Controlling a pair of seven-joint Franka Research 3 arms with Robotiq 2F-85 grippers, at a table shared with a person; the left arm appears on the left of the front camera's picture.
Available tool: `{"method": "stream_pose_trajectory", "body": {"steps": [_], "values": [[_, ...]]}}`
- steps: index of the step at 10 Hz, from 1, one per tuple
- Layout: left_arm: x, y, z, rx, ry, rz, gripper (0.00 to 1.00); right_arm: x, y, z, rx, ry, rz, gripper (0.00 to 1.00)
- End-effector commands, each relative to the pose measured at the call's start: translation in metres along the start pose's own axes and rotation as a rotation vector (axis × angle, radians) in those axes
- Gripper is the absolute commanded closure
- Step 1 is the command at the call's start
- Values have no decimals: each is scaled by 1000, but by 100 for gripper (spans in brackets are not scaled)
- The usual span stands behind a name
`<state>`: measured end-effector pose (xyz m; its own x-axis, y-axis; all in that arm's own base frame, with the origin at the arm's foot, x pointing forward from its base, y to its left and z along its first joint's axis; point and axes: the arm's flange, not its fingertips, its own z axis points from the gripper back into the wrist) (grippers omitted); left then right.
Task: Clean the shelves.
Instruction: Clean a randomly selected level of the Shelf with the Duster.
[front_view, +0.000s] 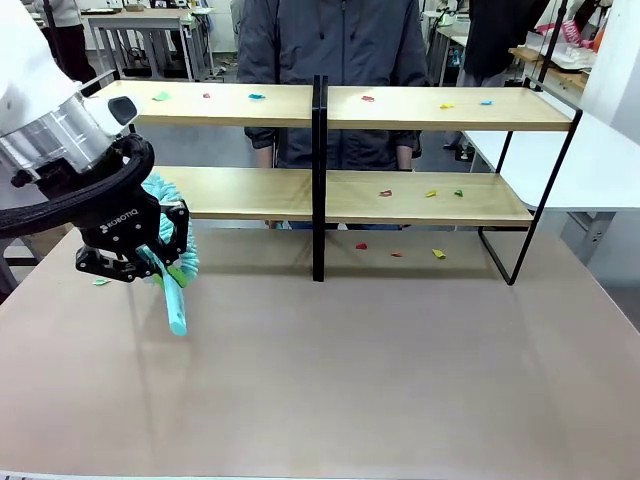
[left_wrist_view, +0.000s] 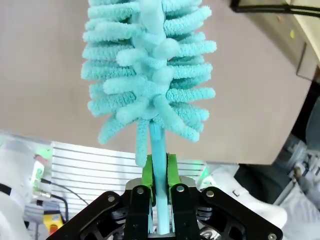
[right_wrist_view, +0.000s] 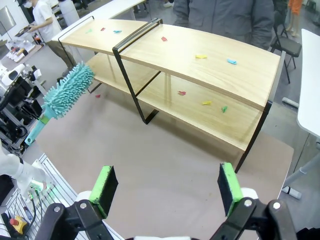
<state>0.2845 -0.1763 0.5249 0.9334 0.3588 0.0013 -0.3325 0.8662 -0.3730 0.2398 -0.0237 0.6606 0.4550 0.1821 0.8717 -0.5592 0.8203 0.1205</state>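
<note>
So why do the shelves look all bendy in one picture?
Right wrist view: the wide lens bows the shelves into a curve; front view: their boards run straight; left wrist view: the fluffy duster looks huge, sitting close to the camera.

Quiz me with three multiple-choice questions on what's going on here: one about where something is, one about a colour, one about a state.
1. Where is the duster?
A) lying on the top shelf
B) between the left fingers
C) in the person's hand

2. What colour is its fluffy head?
A) teal
B) red
C) black

3. How do the right fingers stand?
A) shut on a cloth
B) shut on the duster
C) open, holding nothing

Answers:
1 B, they clamp its handle.
2 A, teal tufts show in the left wrist view.
3 C, a wide gap shows between them.
</note>
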Motion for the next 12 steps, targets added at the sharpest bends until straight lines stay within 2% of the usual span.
{"method": "stream_pose_trajectory", "body": {"steps": [1, 4, 5, 6, 7, 8, 9, 11, 12], "values": [[-4, 18, 8, -115, 50, -138, 88, -1, 0, 0, 1, -1, -1, 0], [-26, 46, 30, -181, 299, -439, 88, -1, 0, 0, 1, -1, -1, 0], [-38, 62, 41, -202, 339, -507, 88, -1, 0, 0, 1, -1, -1, 0], [-50, 85, 53, -289, 338, -569, 88, -1, 0, 0, 1, -1, -1, 0], [-61, 112, 69, -347, 233, -605, 88, -1, 0, 0, 1, -1, -1, 0], [-58, 130, 80, -381, 23, -474, 88, -1, 0, 0, 1, -1, -1, 0], [-50, 75, 63, -263, 302, -585, 88, -1, 0, 0, 1, -1, -1, 0], [-50, 75, 63, -263, 302, -585, 88, -1, 0, 0, 1, -1, -1, 0], [-55, 94, 86, -278, 225, -548, 88, -1, 0, 0, 1, -1, -1, 0]]}}
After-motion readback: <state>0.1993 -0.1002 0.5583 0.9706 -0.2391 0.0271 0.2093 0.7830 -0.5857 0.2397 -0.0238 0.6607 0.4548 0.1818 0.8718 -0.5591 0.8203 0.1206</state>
